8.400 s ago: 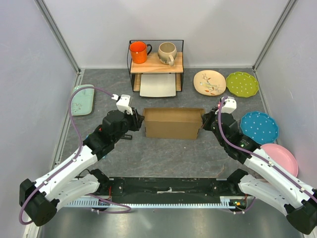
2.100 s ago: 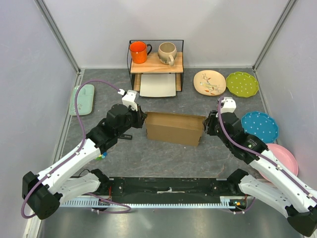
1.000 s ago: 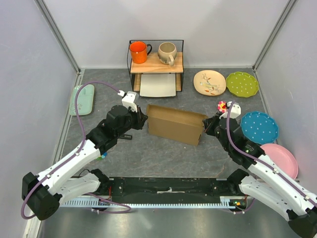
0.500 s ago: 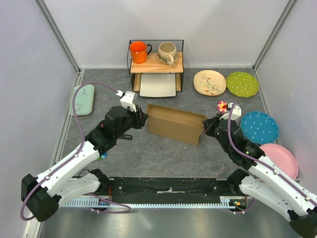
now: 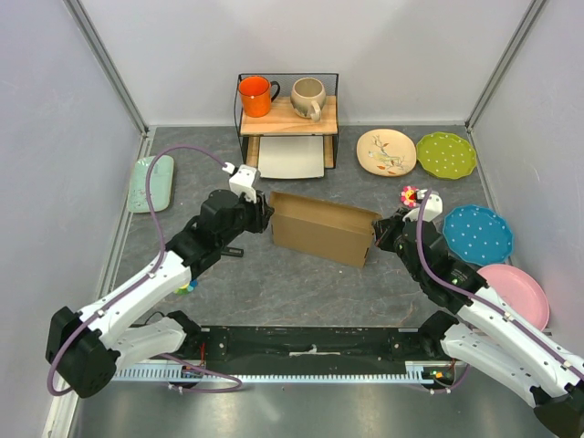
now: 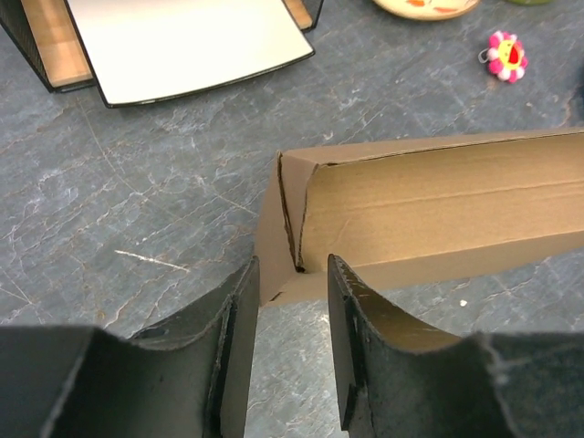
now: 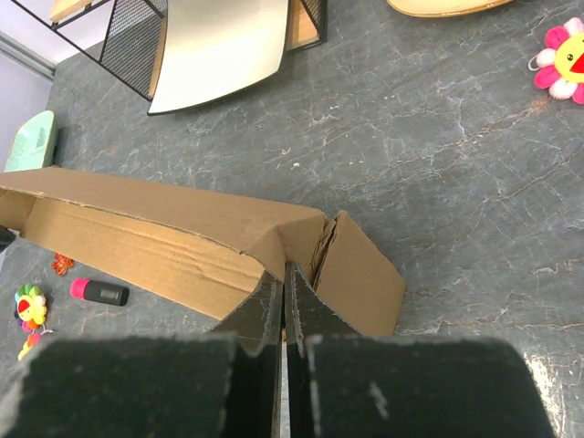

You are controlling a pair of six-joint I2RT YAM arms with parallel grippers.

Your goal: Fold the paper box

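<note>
A shallow brown cardboard box [image 5: 321, 230] is held skewed above the grey table [image 5: 274, 283] between both arms, the right gripper [image 7: 283, 274] pinched shut on its right end wall and the left gripper [image 6: 292, 274] parted at the left corner, gripping nothing, so that unheld end could swing away or unfold.

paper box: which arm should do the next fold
Probably left: the left gripper stands open at one end of the paper box; the right gripper is shut on the other end.
</note>
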